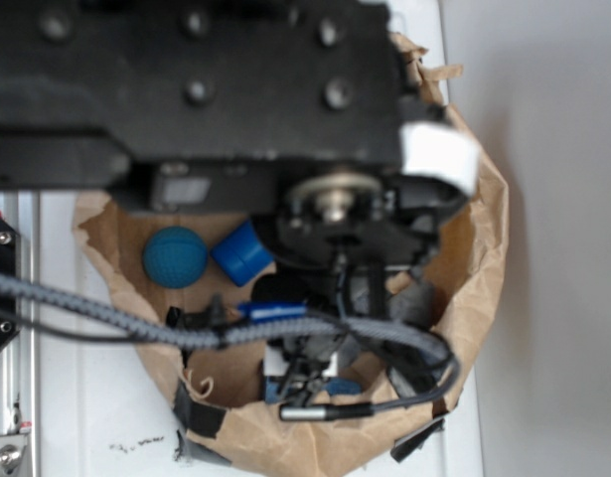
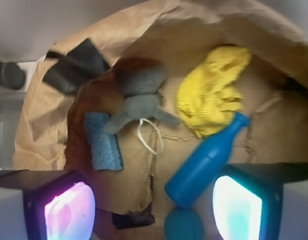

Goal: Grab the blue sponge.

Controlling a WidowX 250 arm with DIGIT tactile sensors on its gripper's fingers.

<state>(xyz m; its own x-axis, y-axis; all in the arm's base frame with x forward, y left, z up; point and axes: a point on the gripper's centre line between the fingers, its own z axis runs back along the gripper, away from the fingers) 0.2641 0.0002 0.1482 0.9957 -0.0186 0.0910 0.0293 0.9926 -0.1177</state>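
Looking down from the wrist camera, the gripper hangs spread wide above a crumpled brown paper bag, its two glowing pads at the lower left and lower right corners of the view with a teal ball and the base of a blue bottle between them. The blue sponge lies flat on the paper just ahead of the left pad, clear of both fingers and not held. A grey stuffed toy sits just beyond the sponge, one limb touching its far edge, and a loop of white string trails from the toy toward the hand. A glossy blue bottle lies on a diagonal, its base close to the right pad and its neck pointing away. A teal ball rests between the pads, touching the bottle's base. A yellow cloth is bunched farther off, by the bottle's neck. In the exterior view the black arm blocks most of the bag, leaving the ball and bottle base showing.
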